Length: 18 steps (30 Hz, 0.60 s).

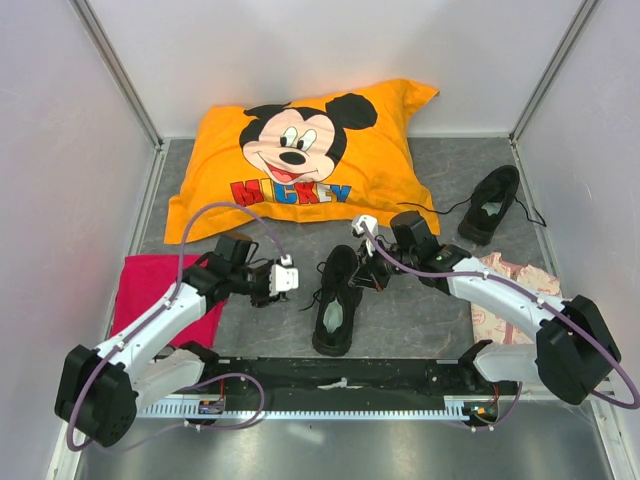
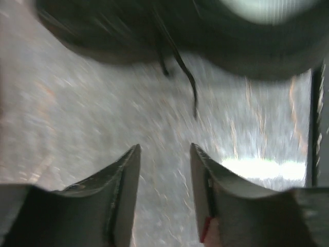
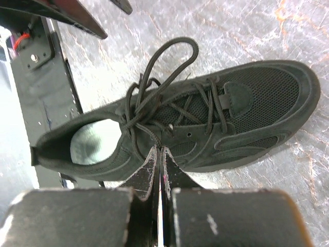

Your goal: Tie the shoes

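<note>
Fingers (image 2: pixel 123 175) of left claw (image 1: pixel 288 280) stand apart, empty, just beside near shoe (image 1: pixel 335 300) mid-table (image 1: pixel 400 325). Laces (image 3: pixel 154 87) look looped but loose. Right claw (image 3: pixel 160 153) is pressed together at shoe's side; can't tell if it pinches a lace. Other shoe (image 1: pixel 490 205) lies far right, near the back. Risk: a pull w/o firm grip drags the shoe, not the lace.

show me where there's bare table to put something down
Bare grey table lies between the near shoe and the right arm, and a smaller patch between the pillow and the far shoe. It is crowded around the near shoe, flanked by the left gripper and right gripper.
</note>
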### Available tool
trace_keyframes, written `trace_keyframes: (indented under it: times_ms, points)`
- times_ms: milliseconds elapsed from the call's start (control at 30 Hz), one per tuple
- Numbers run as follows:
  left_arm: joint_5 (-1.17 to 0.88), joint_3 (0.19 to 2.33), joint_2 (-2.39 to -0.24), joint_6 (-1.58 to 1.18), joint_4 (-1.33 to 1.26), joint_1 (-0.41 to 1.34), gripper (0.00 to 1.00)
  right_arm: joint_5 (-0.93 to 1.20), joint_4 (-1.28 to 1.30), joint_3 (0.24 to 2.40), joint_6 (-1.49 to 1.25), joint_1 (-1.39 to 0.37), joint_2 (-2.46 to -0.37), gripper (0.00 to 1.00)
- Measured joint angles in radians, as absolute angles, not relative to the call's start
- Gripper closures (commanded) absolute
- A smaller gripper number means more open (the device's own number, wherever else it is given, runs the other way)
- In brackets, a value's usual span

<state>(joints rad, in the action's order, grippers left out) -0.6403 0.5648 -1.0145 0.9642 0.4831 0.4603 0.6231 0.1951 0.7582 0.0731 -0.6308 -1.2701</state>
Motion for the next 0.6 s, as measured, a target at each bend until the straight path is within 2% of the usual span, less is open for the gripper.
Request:
trace_keyframes:
  times_ms: [200,333,433,600]
  points:
    - [-0.698,0.688,-1.054,0.652,0.365,0.46,0.39,0.617,0.161,0.754,0.001,-0.631,-1.246,1.0]
    - [-0.738,0.697,-1.097,0.427,0.255,0.46,0.3,0.611,0.146,0.744,-0.031,-0.631,-1.234,1.0]
    - [-0.76,0.697,-1.095,0.422,0.213,0.469,0.29,0.611,0.137,0.734,-0.047,-0.631,-1.222,1.0]
    - [-0.762,0.712,-1.092,0.649,0.228,0.491,0.29,0.611,0.121,0.72,-0.074,-0.631,-1.216,1.0]
